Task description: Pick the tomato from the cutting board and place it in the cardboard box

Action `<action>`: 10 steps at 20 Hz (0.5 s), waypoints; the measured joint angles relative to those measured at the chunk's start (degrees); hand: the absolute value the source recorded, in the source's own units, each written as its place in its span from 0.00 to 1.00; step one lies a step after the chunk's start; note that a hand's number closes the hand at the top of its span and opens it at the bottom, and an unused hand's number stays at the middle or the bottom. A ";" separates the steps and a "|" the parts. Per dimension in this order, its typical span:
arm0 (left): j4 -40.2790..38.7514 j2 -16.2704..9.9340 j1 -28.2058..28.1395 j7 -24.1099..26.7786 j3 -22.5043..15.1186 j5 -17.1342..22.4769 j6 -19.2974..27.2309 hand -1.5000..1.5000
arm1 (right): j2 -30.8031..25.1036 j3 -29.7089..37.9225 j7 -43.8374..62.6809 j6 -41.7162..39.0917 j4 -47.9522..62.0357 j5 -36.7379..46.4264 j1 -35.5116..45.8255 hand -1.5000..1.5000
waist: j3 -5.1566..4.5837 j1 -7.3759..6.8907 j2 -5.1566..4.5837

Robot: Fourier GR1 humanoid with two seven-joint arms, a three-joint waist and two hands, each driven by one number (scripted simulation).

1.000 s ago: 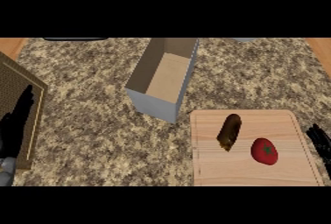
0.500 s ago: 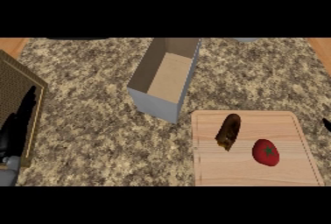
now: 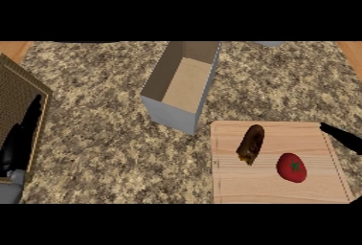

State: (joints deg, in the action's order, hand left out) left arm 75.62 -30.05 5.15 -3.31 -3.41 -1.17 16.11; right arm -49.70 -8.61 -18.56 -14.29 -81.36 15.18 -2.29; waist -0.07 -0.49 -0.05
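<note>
The tomato (image 3: 292, 167) is lying untouched on the cutting board (image 3: 233, 189) at the desk's (image 3: 106, 143) near right corner, beside a dark brown vegetable (image 3: 250, 143). The right hand (image 3: 342, 137) is now reaching in over the board's right edge, fingers straight and apart, nearer the tomato than a second ago. The cardboard box (image 3: 185, 83) is standing open behind. The left hand (image 3: 21, 141) is resting open at the left edge.

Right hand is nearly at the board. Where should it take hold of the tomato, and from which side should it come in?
Grip the tomato across its red flanks, coming down from above and from the right, where the right hand shows at the board's edge. It lies on the cutting board, stem patch facing up, with bare wood around it. The dark brown vegetable lies apart to its upper left, so a right-side approach probably avoids it.
</note>
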 measured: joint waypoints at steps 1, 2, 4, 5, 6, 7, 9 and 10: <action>-0.31 0.00 0.21 0.14 0.35 -0.01 -0.45 0.50 | 0.30 -0.51 1.86 -1.39 -0.53 0.44 1.12 0.00 | 0.01 0.04 0.00; -0.56 0.13 0.47 0.10 0.66 -0.01 -0.72 0.50 | 0.74 -1.09 4.04 -2.83 -1.16 0.77 2.45 0.00 | 0.02 0.05 0.00; -0.79 0.34 0.88 -0.25 1.10 -0.64 -0.85 0.50 | 2.55 -2.74 6.62 -3.18 -1.56 3.17 2.93 0.00 | 0.01 0.17 0.02; -0.43 0.76 0.64 -0.36 1.11 -1.10 -0.59 0.50 | 2.96 -2.96 8.55 -3.95 -2.36 3.86 3.47 0.00 | 0.04 0.21 0.03; -0.58 0.83 1.05 -0.58 1.61 -1.34 -1.08 0.50 | 3.60 -2.85 9.24 -4.57 -2.31 4.76 3.85 0.00 | 0.03 0.26 0.04; -0.90 1.06 0.98 -0.15 2.03 -1.54 -1.33 0.50 | 3.94 -2.93 10.16 -5.20 -2.87 5.66 3.88 0.00 | 0.04 0.32 0.05; 0.41 1.46 -0.42 0.02 2.77 -1.94 -1.94 0.50 | 5.13 -2.43 11.43 -6.81 -2.87 7.09 5.07 0.00 | 0.06 0.29 0.06; 0.90 1.72 -0.78 -0.22 3.21 -2.20 -2.31 0.50 | 5.68 -2.13 11.48 -7.33 -3.01 8.05 5.02 0.00 | 0.05 0.32 0.07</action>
State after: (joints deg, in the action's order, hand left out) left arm 76.52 -28.33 4.37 -3.53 -0.20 -3.37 13.80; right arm -44.02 -10.74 -7.08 -21.62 -84.37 23.23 2.73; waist -0.02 -0.16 0.02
